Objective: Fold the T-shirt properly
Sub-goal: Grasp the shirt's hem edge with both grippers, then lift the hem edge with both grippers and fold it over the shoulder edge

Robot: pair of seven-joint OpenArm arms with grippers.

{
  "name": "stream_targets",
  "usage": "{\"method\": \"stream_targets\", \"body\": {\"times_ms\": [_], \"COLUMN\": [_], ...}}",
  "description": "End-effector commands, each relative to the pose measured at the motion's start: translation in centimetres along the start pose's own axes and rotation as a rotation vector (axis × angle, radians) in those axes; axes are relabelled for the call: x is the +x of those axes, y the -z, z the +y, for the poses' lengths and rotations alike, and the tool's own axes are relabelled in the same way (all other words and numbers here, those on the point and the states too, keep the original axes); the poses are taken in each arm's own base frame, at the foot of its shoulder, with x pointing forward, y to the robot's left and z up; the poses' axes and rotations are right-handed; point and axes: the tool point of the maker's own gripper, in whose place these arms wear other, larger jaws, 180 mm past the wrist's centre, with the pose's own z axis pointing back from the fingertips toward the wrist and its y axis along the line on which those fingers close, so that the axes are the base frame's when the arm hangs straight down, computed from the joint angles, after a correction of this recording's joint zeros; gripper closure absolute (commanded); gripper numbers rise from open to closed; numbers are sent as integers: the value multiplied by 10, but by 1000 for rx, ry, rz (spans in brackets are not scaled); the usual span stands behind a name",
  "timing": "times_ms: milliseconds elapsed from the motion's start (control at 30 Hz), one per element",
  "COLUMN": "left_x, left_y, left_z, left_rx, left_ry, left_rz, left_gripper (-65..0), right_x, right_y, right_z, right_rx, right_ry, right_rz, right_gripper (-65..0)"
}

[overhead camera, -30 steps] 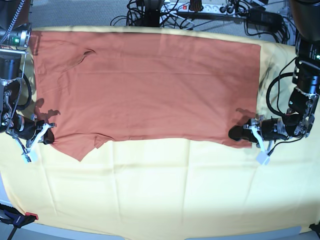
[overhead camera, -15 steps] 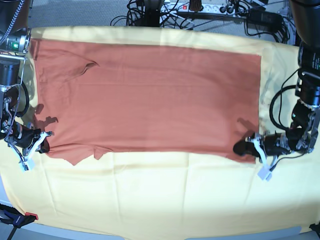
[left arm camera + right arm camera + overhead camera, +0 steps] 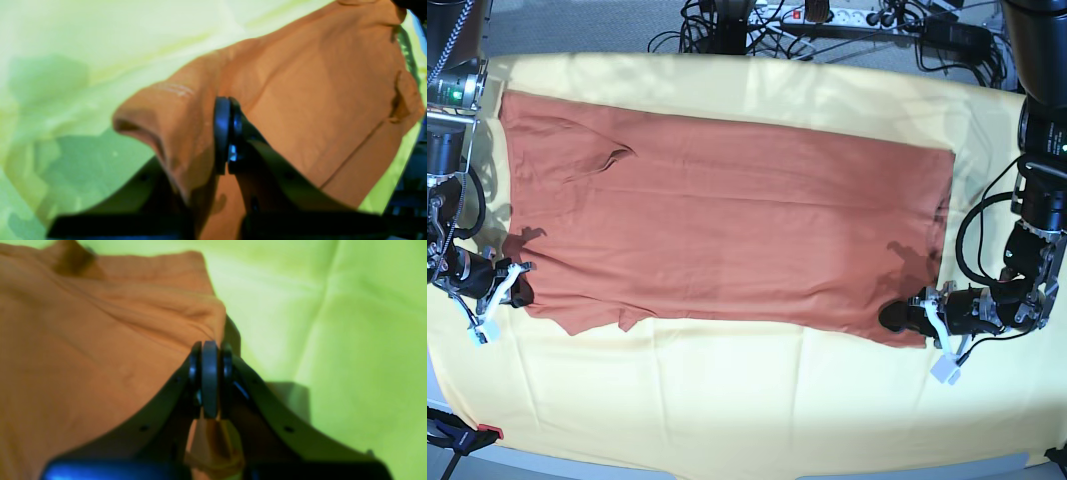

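Item 1: T-shirt [image 3: 727, 230], rust-orange, thin fabric. Lies spread across the pale yellow cloth [image 3: 747, 400] that covers the table, long axis running side to side in the base view, hem end toward that view's right, sleeve and neck end toward its left. A small crease sits near the upper left of the garment. The near long edge is pinched at both ends, most likely so that it can be carried as 1 straight line and the fold lands square rather than skewed.

Item 2: left gripper [image 3: 905, 316], on the base view's right. Jaws fully closed on the near hem corner of the T-shirt; in the left wrist view the fabric bunches into a raised ridge at the pads [image 3: 223, 133], lifted off the yellow cloth.

Item 3: right gripper [image 3: 515, 288], on the base view's left. Jaws closed on the near edge at the sleeve end; the right wrist view shows the pads [image 3: 209, 380] pressed together with orange fabric drawn up between and below them.

Item 4: cables and a power strip [image 3: 827, 15], beyond the far table edge, well apart from the garment.

Condition: 2 grips in place, fold not yet made; thin cloth may slip if the ends travel unevenly.
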Motion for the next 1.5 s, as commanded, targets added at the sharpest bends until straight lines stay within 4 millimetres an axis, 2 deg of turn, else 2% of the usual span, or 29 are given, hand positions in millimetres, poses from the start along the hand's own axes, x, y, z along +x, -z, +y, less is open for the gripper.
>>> {"method": "stream_targets", "body": {"times_ms": [0,67,167,333,500,700,967,1167,1333,1467], "left_x": [23,22,28,35,22,-1,-8,-7,-28,-34], "left_y": [-14,-15,-14,-11,-12,-25,-49,-63,-67,-68], "left_z": [-1,-5,-16,-44,-57,-46,-27,-25,-29,-29], "left_rx": [-4,-23,-59,-105,-125,-95,-34,-40,-67,-67], "left_ry": [21,8,20,127,181,170,155,127,109,114], "left_rz": [-49,-41,-53,-15,11,48,59,46,157,196], "left_gripper": [0,0,0,0,0,0,0,0,0,0], "right_x": [25,22,29,40,31,21,1,0,-8,-11], "right_y": [-13,-16,-21,-27,-26,-39,-40,-43,-43,-44], "right_z": [-11,-12,-12,-9,-8,-12,-5,-9,-1,0], "right_rx": [-17,-8,1,-3,-2,-12,-9,-19,23,28], "right_ry": [-7,7,12,-28,-27,-53,-81,-87,-49,-48], "right_rz": [-64,-49,-74,-84,-60,-48,-7,2,50,64], "right_gripper": [0,0,0,0,0,0,0,0,0,0]}}
